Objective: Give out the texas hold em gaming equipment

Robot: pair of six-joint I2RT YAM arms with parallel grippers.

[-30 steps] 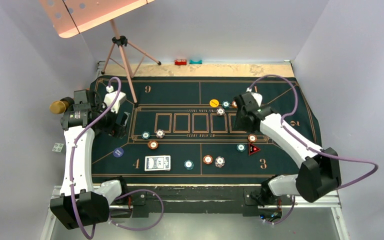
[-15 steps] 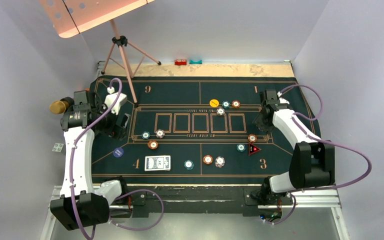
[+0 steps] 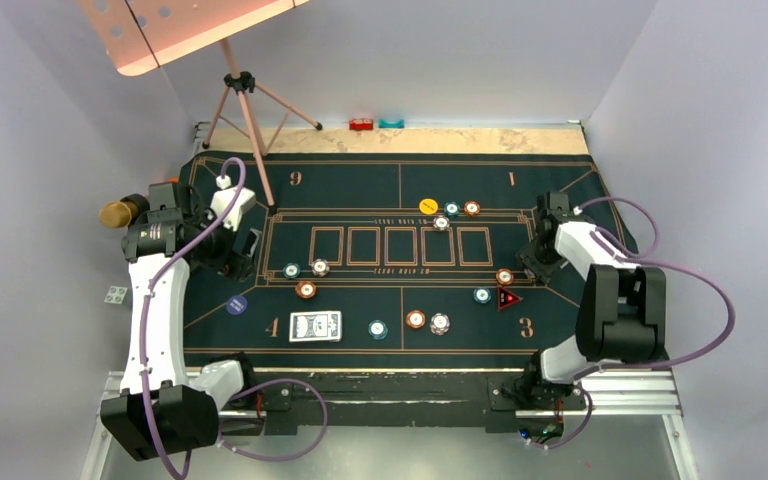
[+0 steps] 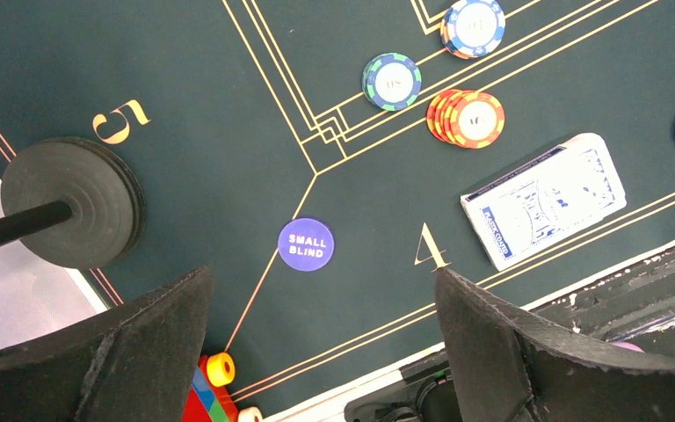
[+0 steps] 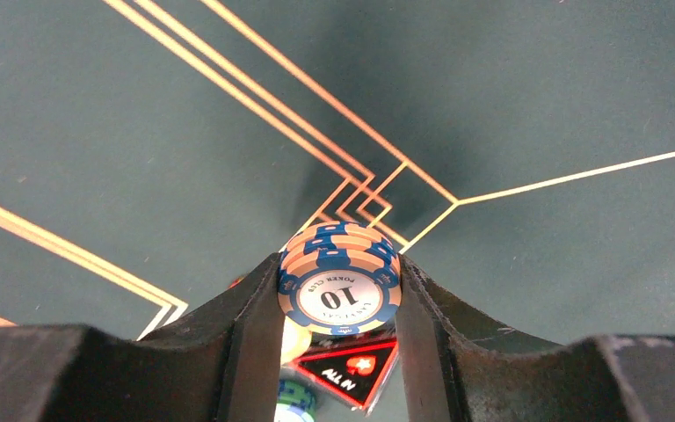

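Observation:
My right gripper (image 5: 338,271) is shut on a small stack of blue-and-orange poker chips (image 5: 340,290). It hangs over the right side of the green mat (image 3: 400,180), where the top view shows the right gripper (image 3: 539,262). Below it lie the red triangle marker (image 3: 507,298) and an orange chip (image 3: 504,276). My left gripper (image 4: 321,283) is open above the blue "small blind" disc (image 4: 306,244). The playing cards (image 4: 542,199) lie to its right. Several chips lie across the mat. A yellow disc (image 3: 427,205) sits at the back.
A stand's black round foot (image 4: 72,201) rests on the mat's left edge. A tripod (image 3: 245,100) stands at the back left. Small red (image 3: 361,125) and teal (image 3: 391,123) blocks sit behind the mat. A gold cylinder (image 3: 115,212) lies beside the left arm.
My right arm has swung from right of the mat's centre further right and then nearer, the chips still in its grip. The left arm has not moved.

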